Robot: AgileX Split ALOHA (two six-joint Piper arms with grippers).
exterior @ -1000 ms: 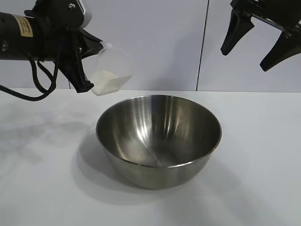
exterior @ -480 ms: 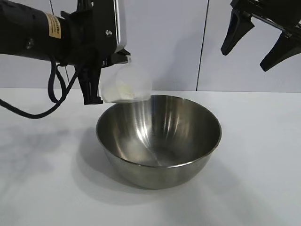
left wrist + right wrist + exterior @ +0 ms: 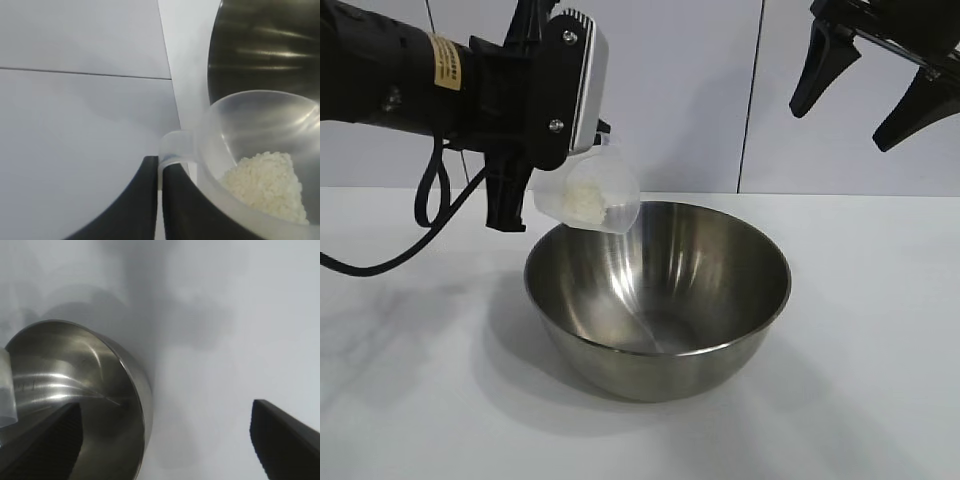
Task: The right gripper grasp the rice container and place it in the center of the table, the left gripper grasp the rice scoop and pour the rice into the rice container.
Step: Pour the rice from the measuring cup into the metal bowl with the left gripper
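The rice container [image 3: 660,290], a shiny steel bowl, stands in the middle of the white table [image 3: 880,350] and looks empty inside. My left gripper [image 3: 515,195] is shut on the stubby handle [image 3: 175,147] of the rice scoop [image 3: 618,185]. It holds the scoop tilted over the bowl's back left rim. The rice [image 3: 586,202] is heaped against the scoop's lower wall, and no grains are seen falling. The left wrist view shows the gripper [image 3: 160,165], scoop [image 3: 250,115], rice [image 3: 265,185] and bowl [image 3: 270,50]. My right gripper [image 3: 841,130] hangs open high at the back right, to the right of the bowl [image 3: 75,370].
A pale panelled wall [image 3: 700,90] runs behind the table. The left arm's black cable [image 3: 425,200] loops down toward the tabletop at the left. Bare white tabletop lies in front of the bowl and on both sides.
My left gripper has carried the scoop rightward from beside the bowl to over its left rim and tipped it further. The rice has slid toward the scoop's mouth. The right gripper has not moved.
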